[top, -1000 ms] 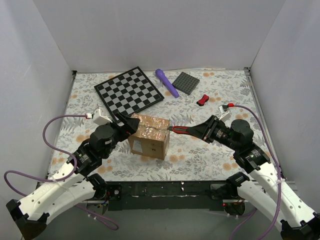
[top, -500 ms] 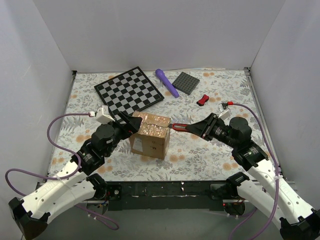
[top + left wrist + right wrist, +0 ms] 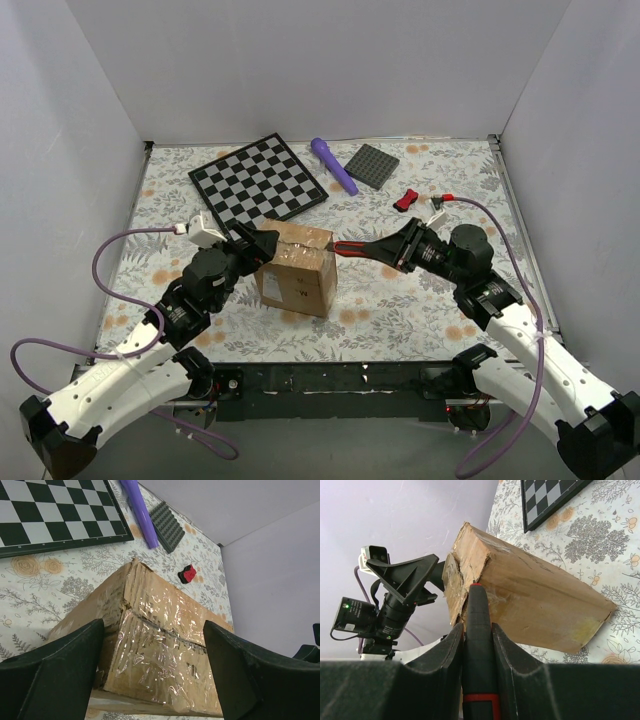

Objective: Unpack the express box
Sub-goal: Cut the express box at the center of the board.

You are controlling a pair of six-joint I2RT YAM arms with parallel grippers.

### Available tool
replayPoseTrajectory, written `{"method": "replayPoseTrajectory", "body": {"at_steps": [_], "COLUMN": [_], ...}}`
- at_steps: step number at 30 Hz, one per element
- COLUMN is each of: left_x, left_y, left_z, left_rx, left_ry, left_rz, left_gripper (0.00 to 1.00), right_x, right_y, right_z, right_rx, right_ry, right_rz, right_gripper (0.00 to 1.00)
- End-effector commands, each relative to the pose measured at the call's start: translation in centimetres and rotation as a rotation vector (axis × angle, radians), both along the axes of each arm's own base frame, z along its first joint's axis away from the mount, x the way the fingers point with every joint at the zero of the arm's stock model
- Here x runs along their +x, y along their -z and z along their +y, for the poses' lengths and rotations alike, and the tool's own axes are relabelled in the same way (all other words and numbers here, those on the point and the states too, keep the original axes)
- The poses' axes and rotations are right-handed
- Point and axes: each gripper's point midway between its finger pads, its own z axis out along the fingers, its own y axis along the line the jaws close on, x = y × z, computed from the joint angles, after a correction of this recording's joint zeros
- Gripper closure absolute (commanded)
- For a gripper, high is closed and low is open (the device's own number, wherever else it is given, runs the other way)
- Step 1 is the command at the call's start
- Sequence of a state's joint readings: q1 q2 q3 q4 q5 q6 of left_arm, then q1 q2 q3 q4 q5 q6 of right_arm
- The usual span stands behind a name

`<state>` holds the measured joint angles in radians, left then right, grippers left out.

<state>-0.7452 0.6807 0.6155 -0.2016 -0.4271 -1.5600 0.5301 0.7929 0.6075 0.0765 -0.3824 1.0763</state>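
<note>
1. Note the express box (image 3: 297, 275) sitting just on the near side of the chessboard (image 3: 258, 180), flaps down under glossy tape
2. See the left gripper (image 3: 262, 243) spread wide astride one end of the box, contact unclear, and the right gripper (image 3: 400, 250) clamped on a black-and-red tool (image 3: 355, 247), tip at the taped top edge
3. Watch for the box skidding toward the chessboard, caused by a sideways push against a loose brace
4. Beware a deep thrust gouging any contents, or a shallow one skating off the tape
</note>
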Motion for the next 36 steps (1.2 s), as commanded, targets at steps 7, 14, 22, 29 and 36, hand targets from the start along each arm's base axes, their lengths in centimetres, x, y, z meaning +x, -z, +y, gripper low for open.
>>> {"method": "replayPoseTrajectory", "body": {"at_steps": [7, 14, 22, 29, 36], "left_x": [-2.6, -2.3, -1.7, -1.1, -0.9], "left_y": [1.6, 1.1, 1.9, 2.2, 2.1], "left_z": [-5.1, -4.7, -2.6, 0.9, 2.8], "left_rx": [-0.108, -0.132, -0.172, -0.226, -0.206], "left_ry": [0.245, 0.217, 0.078, -0.119, -0.206], "left_rz": [0.086, 0.075, 0.114, 0.123, 0.114], "left_gripper": [0.44, 1.00, 1.00, 1.00, 1.00], "right_x": [-5.1, -5.7, -7.3, -10.0, -12.9], "right_y": [-1.9, -3.3, -4.2, -4.9, -4.5], "right_z": [2.7, 2.3, 2.0, 1.6, 0.7], "right_rx": [0.147, 0.142, 0.129, 0.132, 0.074], "right_ry": [-0.305, -0.307, -0.371, -0.503, -0.657], "right_rz": [0.000, -0.029, -0.008, -0.020, -0.049], "right_gripper": [0.99, 0.99, 0.99, 0.99, 0.99]}}
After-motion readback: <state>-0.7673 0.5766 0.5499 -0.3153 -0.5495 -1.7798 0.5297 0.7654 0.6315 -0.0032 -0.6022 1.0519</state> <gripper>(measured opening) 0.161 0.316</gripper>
